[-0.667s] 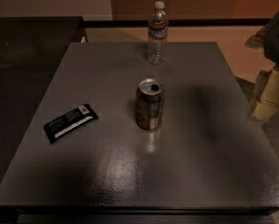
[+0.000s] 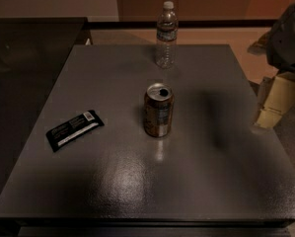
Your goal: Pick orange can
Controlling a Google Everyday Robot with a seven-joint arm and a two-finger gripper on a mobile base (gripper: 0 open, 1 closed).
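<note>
The orange can (image 2: 158,110) stands upright near the middle of the dark grey table (image 2: 211,181). It is orange-brown with a silver top, an open pull-tab hole and a pale label panel. My gripper (image 2: 268,115) hangs at the right edge of the view, over the table's right edge. It is pale and points downward, well to the right of the can and apart from it. It holds nothing that I can see. The arm above it is cut off by the frame.
A clear plastic water bottle (image 2: 166,34) stands upright at the table's far edge, behind the can. A black wrapped snack bar (image 2: 74,129) lies flat to the left of the can. A dark counter (image 2: 28,43) adjoins the table at the far left.
My gripper has moved a little to the left, toward the table's right edge. The can, the bottle and the snack bar have not moved.
</note>
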